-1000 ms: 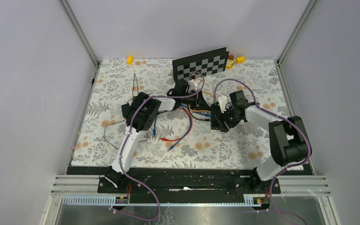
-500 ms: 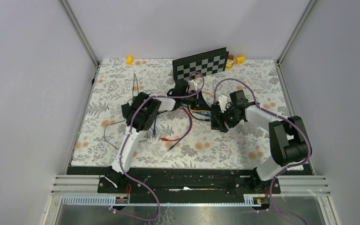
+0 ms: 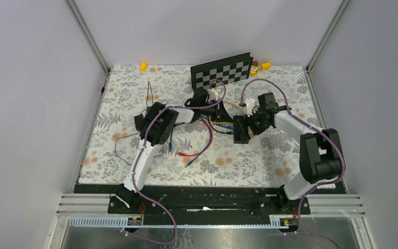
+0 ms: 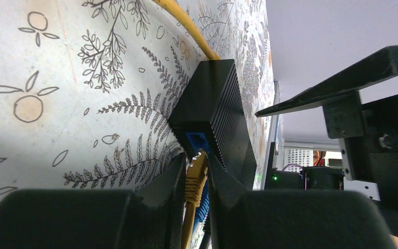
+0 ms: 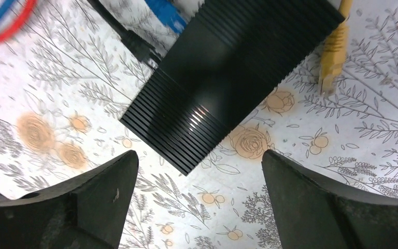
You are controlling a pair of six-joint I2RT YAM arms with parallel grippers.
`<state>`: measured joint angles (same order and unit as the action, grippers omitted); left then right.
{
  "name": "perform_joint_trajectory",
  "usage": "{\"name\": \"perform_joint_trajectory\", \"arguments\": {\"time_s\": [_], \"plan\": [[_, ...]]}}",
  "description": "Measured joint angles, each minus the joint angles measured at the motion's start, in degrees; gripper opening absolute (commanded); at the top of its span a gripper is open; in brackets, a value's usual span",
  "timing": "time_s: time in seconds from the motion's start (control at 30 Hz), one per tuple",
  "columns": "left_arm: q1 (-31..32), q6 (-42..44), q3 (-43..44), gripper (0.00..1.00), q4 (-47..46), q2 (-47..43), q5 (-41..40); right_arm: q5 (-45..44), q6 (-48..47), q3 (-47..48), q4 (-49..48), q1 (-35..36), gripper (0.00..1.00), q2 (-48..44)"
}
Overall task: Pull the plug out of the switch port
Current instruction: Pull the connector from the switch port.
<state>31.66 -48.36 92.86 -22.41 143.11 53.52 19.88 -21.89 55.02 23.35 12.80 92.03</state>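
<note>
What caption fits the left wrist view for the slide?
Left tool closed on the yellow plug at the blue port of the black switch.

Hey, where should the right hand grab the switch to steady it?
Clamp the switch across its narrow width, on the side walls, coming straight down. It lies flat, a long low box, and the open right hand hangs over its free end, away from the plug in the left hand.
</note>
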Motion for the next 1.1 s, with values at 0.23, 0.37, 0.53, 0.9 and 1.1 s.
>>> {"name": "perform_joint_trajectory", "arguments": {"time_s": [0.23,0.37,0.53,0.9,1.1], "plan": [[0.0,-0.4,-0.7,0.08,-1.5,0.0,0.0,2.9,8.8,4.8,0.3,-0.1,1.0,2.5],[0.0,-0.6,-0.8,0.08,-1.9,0.0,0.0,2.2,13.4,5.1,-1.3,-0.1,1.0,5.7],[0.0,-0.8,-0.8,0.08,-1.9,0.0,0.0,1.3,17.6,5.1,-3.4,-0.1,1.0,8.6],[0.0,-1.0,-0.8,0.08,-1.9,0.0,0.0,0.5,23.4,8.0,-7.6,0.0,0.98,11.9],[0.0,-1.2,-0.8,0.08,-2.3,0.2,0.1,-1.5,24.9,8.0,-9.6,0.3,0.96,12.3]]}}
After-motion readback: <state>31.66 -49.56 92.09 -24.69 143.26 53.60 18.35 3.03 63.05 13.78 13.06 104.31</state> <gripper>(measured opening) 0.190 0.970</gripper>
